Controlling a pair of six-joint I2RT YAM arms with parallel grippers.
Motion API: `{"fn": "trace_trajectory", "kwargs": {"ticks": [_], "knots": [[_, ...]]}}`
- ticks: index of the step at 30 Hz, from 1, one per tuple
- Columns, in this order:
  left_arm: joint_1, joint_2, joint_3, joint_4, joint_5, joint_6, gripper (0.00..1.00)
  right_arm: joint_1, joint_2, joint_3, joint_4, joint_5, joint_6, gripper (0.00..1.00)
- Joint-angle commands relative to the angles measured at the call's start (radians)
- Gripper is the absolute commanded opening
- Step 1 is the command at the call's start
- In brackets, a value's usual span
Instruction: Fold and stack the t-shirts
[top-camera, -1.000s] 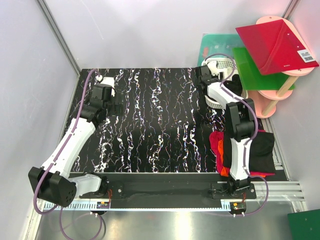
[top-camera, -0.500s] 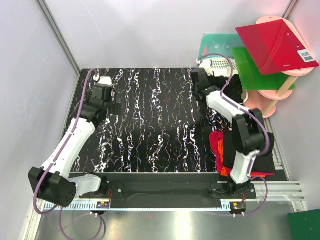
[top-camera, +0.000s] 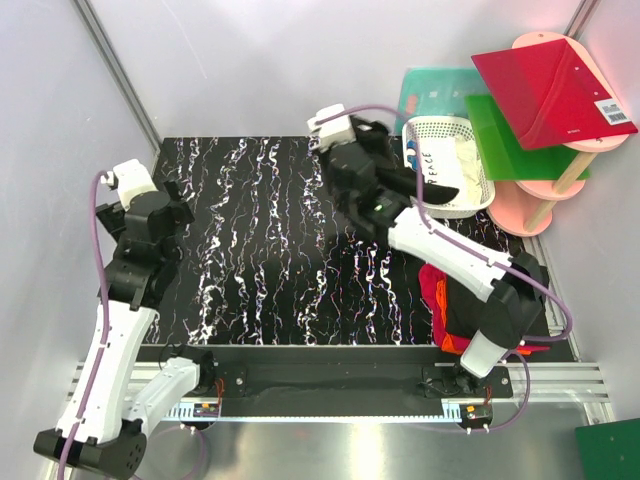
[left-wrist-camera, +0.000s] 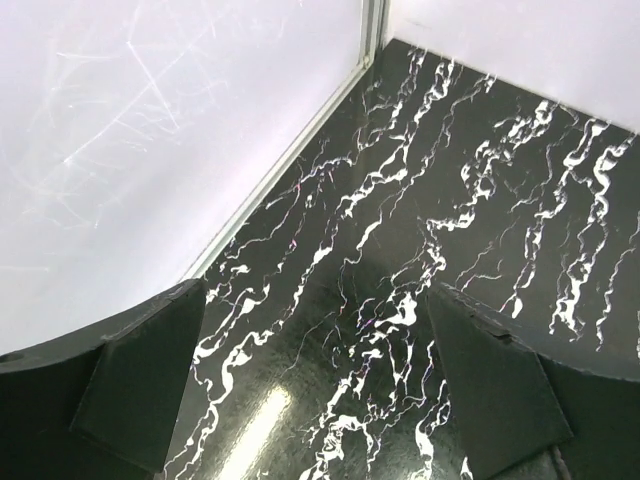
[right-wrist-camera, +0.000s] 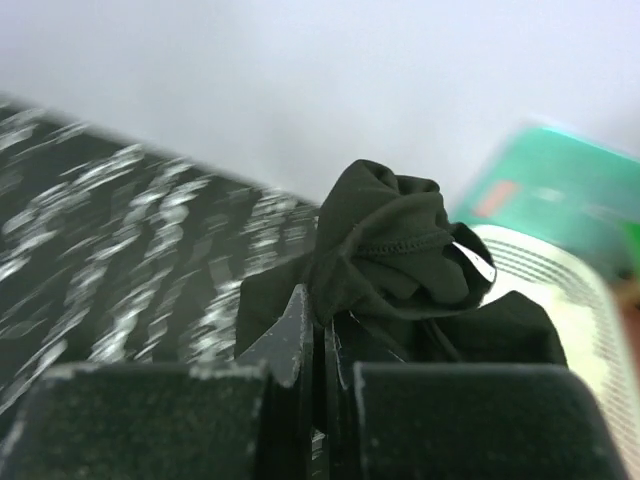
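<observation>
Right tool (right-wrist-camera: 322, 332) pinched shut on bunched black tee (right-wrist-camera: 395, 250), held above the table (left-wrist-camera: 480, 200). Tee trails right from tool into basket (top-camera: 470, 196). Left tool (left-wrist-camera: 320, 388) wide open, empty, well apart. Right arm nearer.

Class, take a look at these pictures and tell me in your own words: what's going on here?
The right gripper is shut on a black tee that trails back over the white basket at the far right. The left gripper hovers open over the table on its left side, holding nothing. A pile of red, orange and black tees lies at the near right.
</observation>
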Motion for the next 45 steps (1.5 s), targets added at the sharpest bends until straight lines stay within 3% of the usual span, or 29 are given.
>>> {"fn": "trace_trajectory", "kwargs": {"ticks": [1,3,7,13,16,21,27,32,35,41,44,45], "knots": [[0.001,0.093,0.016,0.008,-0.005,-0.01,0.99,0.107,-0.023,0.05,-0.038,-0.176,0.02,0.0],[0.001,0.118,0.023,0.0,0.002,-0.01,0.99,0.11,-0.058,0.044,-0.038,-0.231,0.053,0.0],[0.001,0.121,0.023,-0.006,0.017,-0.012,0.99,0.11,-0.143,-0.006,0.004,-0.189,0.026,0.0],[0.001,0.126,0.023,-0.013,0.028,-0.01,0.99,0.105,-0.153,-0.06,0.143,0.162,-0.223,0.0],[0.001,0.124,0.025,-0.014,0.032,-0.013,0.99,0.09,-0.198,-0.114,0.266,0.251,-0.329,0.0],[0.001,0.133,0.028,-0.018,0.048,-0.013,0.99,0.02,-0.345,-0.164,0.297,0.266,-0.334,0.0],[0.001,0.14,0.029,-0.026,0.057,-0.018,0.99,-0.026,-0.398,-0.171,0.303,0.226,-0.313,0.0],[0.001,0.15,0.034,-0.032,0.054,-0.018,0.99,-0.026,-0.296,-0.148,0.024,-0.004,-0.043,0.0],[0.001,0.156,0.039,-0.037,0.051,-0.016,0.99,-0.02,-0.178,-0.198,-0.027,-0.288,0.128,0.0],[0.001,0.183,0.054,-0.053,0.066,-0.026,0.99,0.064,0.278,-0.081,-0.022,-0.524,0.348,0.01],[0.001,0.206,0.08,-0.079,0.098,-0.03,0.99,0.116,0.446,0.051,-0.064,-0.74,0.389,0.18],[0.001,0.212,0.088,-0.101,0.129,-0.033,0.99,0.137,0.464,0.085,-0.074,-0.768,0.392,0.67]]}}
